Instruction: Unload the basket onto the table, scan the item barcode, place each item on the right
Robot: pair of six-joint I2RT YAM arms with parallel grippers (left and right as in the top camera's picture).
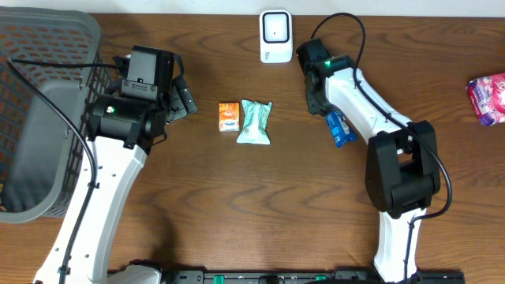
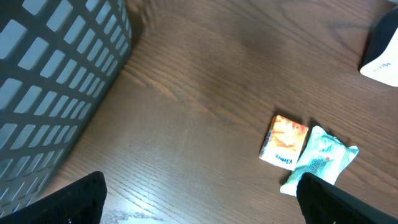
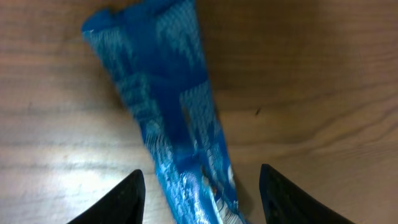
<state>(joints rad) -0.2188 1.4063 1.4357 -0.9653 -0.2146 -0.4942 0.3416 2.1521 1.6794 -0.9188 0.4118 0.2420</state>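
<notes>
The right gripper [image 3: 199, 193] is held low over the table [image 3: 323, 74] with its jaws apart. A blue foil packet [image 3: 168, 93] lies between them, and a gap can be seen on each side, so nothing is clamped. The packet rests flat on the wood, one end between the fingertips [image 3: 134, 193] and the rest stretching away ahead of the gripper at a slant.

This packet is judged to be the item for the scan. The main risk comes from its slant and its smooth wrapper. If the jaws are closed here, only a fold or one edge may be pinched, and the packet could twist or slide out when it is raised. Held by one end, it may also droop, turning the barcode away from the reader. No barcode can be made out on the face shown, so the wrong side might be presented.

The white scanner [image 1: 275, 35] stands beyond the gripper at the far edge of the table, near but not touching.

Further off to the gripper's left, an orange box [image 1: 228, 116] and a teal packet [image 1: 255, 122] lie side by side. The left gripper [image 2: 202, 196] hangs spread wide and empty near a grey basket [image 2: 56, 93], and a swing toward the scanner could crowd it.
</notes>
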